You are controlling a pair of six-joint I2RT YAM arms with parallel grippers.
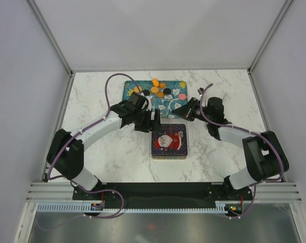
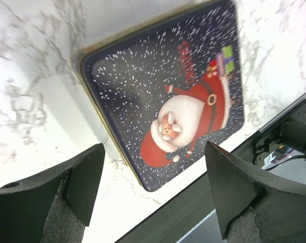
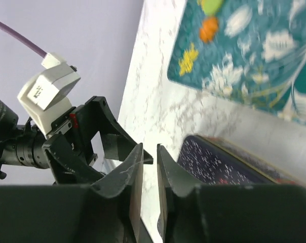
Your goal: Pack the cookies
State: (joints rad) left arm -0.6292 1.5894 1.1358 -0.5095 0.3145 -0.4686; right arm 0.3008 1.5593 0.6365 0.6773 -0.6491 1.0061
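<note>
Orange round cookies (image 1: pixel 155 90), square tin (image 1: pixel 168 141)

Lab test cell, white walls (image 1: pixel 158 30), alu frame (image 1: pixel 50 35)

Santa-print tin (image 1: pixel 168 141) on marble table (image 1: pixel 122 162), just near-side of teal floral tray (image 1: pixel 168 104), not touching.

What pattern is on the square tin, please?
The tin shows Santa on snow-flecked navy; left wrist view is clearest.
</note>
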